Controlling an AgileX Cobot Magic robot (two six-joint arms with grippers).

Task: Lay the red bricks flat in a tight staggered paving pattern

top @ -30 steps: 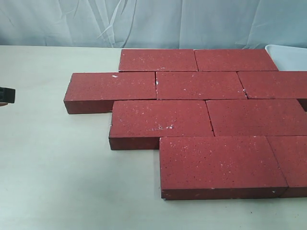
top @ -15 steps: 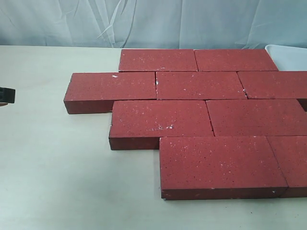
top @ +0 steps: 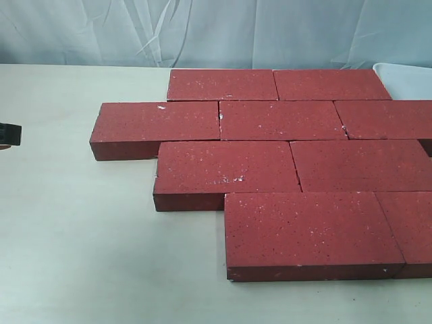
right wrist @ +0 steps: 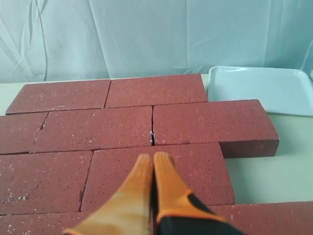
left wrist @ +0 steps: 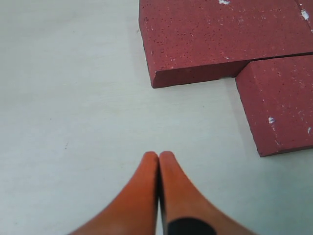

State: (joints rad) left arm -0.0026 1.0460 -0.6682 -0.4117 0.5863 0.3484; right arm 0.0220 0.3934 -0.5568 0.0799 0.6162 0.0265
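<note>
Your left gripper (left wrist: 159, 155), jaws pressed together, hung over the table (left wrist: 73, 98), beside the red bricks (top: 270, 169) but apart from them. Your right gripper (right wrist: 150, 159), jaws likewise together, hovered above their staggered rows.

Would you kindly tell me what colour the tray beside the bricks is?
Pale bluish white; the tray shows best in the right wrist view.

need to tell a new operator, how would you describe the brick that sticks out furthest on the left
Find the four staggered rows of red bricks on the pale table. Take the second row from the curtain and follow it to its left end. That end brick alone juts past every other row on that side, its short end face bare.
</note>
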